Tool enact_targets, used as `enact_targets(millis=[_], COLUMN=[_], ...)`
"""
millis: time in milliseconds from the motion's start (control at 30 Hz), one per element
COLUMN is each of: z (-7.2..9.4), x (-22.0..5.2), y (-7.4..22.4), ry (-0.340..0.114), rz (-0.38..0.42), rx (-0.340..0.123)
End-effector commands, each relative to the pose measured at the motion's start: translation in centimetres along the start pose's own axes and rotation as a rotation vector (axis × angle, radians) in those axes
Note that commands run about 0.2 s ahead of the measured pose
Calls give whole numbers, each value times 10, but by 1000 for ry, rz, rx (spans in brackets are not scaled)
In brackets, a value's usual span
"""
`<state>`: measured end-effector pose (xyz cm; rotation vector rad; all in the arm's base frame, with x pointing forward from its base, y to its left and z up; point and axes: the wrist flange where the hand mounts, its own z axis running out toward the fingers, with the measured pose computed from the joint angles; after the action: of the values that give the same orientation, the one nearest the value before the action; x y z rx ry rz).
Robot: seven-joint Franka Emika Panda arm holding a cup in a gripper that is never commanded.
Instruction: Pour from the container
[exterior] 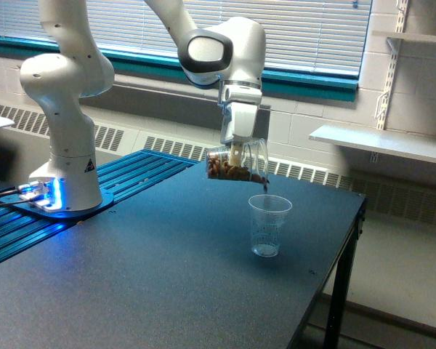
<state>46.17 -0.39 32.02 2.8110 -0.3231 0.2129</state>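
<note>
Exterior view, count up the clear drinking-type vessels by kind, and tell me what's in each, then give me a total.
Handled jar holding brown bits, tilted in the gripper above the table: 1, the container
Tapered ribbed plastic cup, upright on the table, looks empty: 1
Total: 2

The white arm's gripper (237, 154) gripped the container (236, 165) and held it above the dark table (152, 283), tipped well over, its mouth toward the exterior view's right and angled downward. Brown bits lay along its lower wall, a few right at the lip. The plastic cup (268, 225) stood upright on the table just below that lip, not touching it.
</note>
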Motion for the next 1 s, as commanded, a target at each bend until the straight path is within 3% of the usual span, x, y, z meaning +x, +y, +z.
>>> enact_targets(millis=[33, 1000], z=[-2, -8], x=[1, 8], y=[-7, -22], ry=[-1, -10], rz=[-9, -91], rx=[-28, -97])
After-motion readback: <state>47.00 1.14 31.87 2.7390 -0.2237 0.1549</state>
